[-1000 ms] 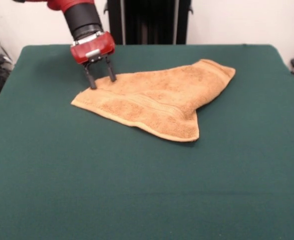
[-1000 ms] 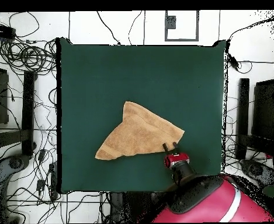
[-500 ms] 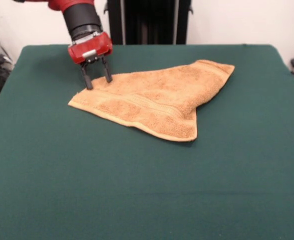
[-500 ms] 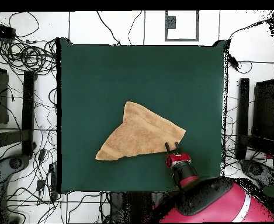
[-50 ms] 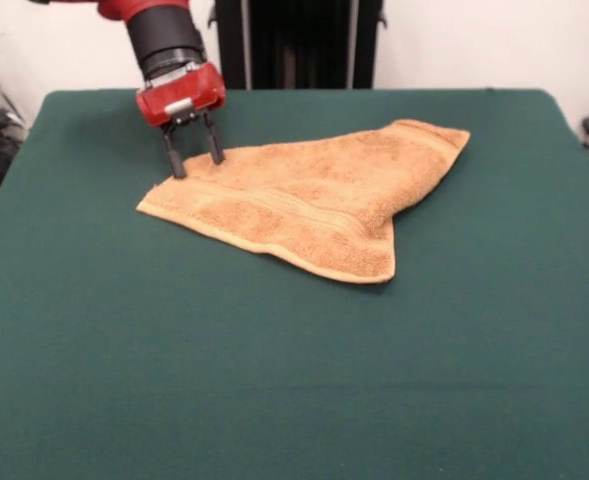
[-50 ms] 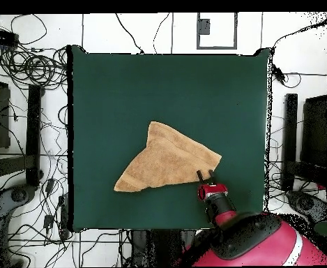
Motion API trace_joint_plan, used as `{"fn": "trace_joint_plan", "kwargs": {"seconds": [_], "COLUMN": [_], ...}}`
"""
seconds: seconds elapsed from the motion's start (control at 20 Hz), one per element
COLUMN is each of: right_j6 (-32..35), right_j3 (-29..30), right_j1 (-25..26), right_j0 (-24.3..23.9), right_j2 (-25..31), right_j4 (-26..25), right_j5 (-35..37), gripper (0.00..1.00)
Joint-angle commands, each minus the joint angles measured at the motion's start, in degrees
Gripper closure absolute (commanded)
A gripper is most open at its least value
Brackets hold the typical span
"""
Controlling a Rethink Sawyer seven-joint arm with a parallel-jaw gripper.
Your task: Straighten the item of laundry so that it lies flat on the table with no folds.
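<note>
The towel (image 5: pixel 309 205) lies folded over on the table (image 5: pixel 294 380), roughly at the middle of the surface and a little toward the far edge in the front view. Its nearest part is a rounded corner where a doubled hem with woven stripes ends, pointing at the near edge. From that corner the striped hem runs back and left to a second corner, close to the far left part of the surface. A fold starts at the near corner and climbs toward the far right, where the cloth narrows to a third corner aimed at the far right corner of the table. From overhead the towel (image 6: pixel 167 160) reads as a 3-cornered shape, so it is not spread flat.

Wide bare green cloth (image 6: pixel 124 91) surrounds it on every side.

At the far left corner of the towel stands the gripper (image 5: pixel 194 158), hanging from the red and black arm (image 5: pixel 164 45). Its 2 dark fingers (image 5: pixel 177 160) are apart, with a clear gap between them, and their tips come down at the towel's far edge. Whether the tips press on the cloth or stop just above it cannot be told. Overhead, the gripper (image 6: pixel 206 175) sits at that same corner.
</note>
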Motion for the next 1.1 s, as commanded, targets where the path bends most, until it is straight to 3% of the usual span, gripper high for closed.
{"fn": "trace_joint_plan", "kwargs": {"seconds": [0.05,0.4,0.75,0.9,1.1], "right_j6": [15.0,18.3,16.7,18.9,17.9], "right_j3": [-1.9,-5.3,-6.1,-6.7,-6.4], "right_j1": [-3.1,-3.5,-5.0,-4.1,-2.3], "right_j0": [5.2,7.1,6.5,6.8,5.7], "right_j2": [5.8,3.8,2.2,4.2,7.5], "right_j4": [-6.4,-16.1,-18.6,-21.6,-20.2], "right_j5": [10.1,12.5,14.7,12.2,10.1], "gripper": [0.0,0.0,0.0,0.0,0.0]}}
